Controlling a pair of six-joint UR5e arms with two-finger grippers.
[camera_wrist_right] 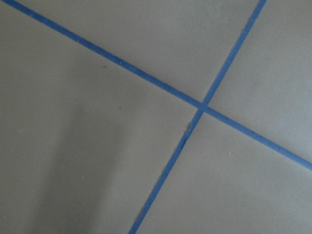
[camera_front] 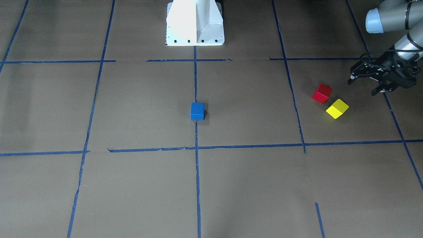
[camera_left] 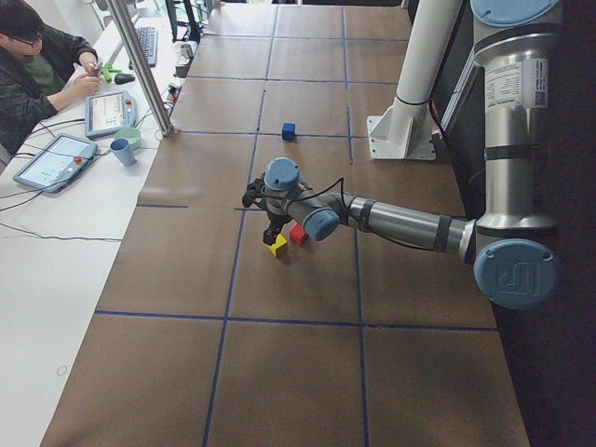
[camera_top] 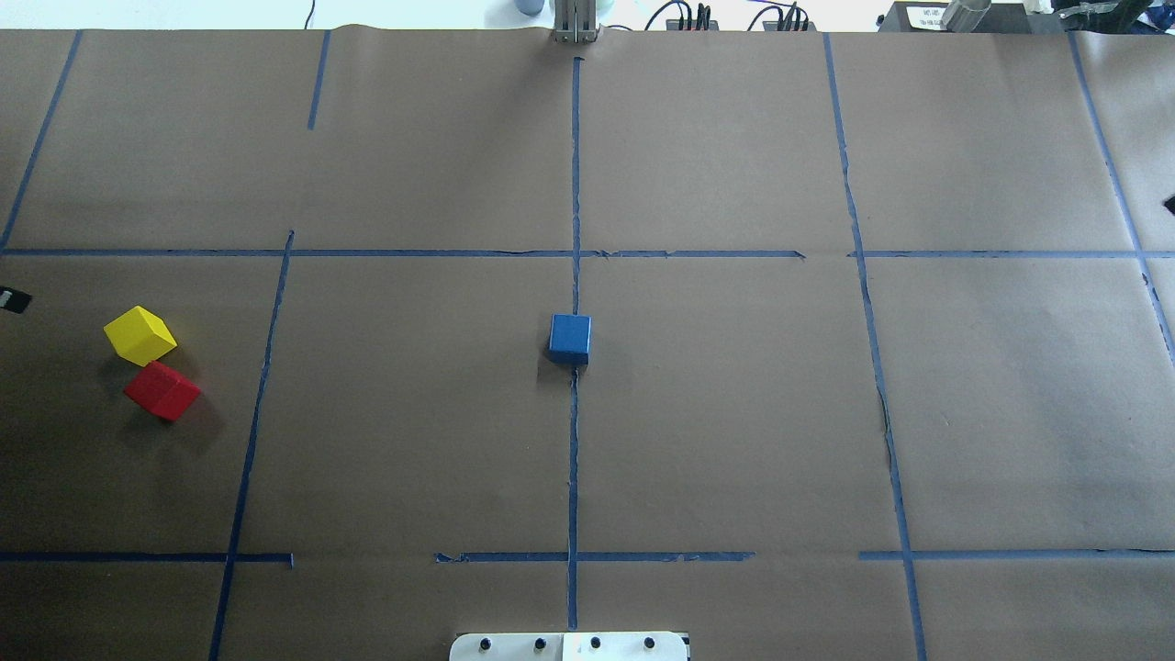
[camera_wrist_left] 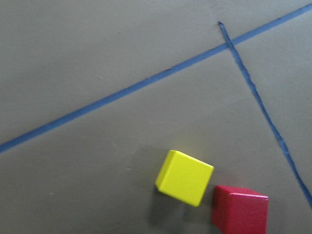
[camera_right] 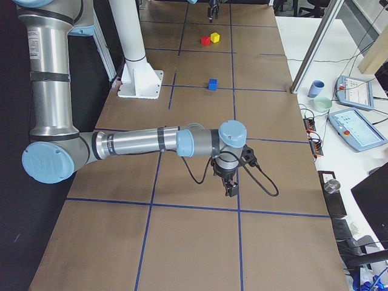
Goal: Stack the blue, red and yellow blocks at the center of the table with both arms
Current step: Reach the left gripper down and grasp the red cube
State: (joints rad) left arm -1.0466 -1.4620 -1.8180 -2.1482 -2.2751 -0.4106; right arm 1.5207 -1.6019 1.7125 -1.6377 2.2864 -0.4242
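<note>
The left arm (camera_left: 400,223) reaches far out, low and flat over the bench (camera_left: 307,372). Its wrist bends so the left hand (camera_front: 363,85) points down. Its two fingers (camera_front: 380,89) are spread apart and hold nothing. The right arm (camera_right: 139,144) reaches out low and flat too. The right hand (camera_right: 230,183) hangs down from its wrist, well above the bench. Its fingers are apart.

— Anything you can actually read from here?
— Only a stylised emblem on the left arm's (camera_left: 400,222) blue joint cap (camera_left: 515,277). The white sticker (camera_left: 534,82) above that cap is too small to read.
</note>
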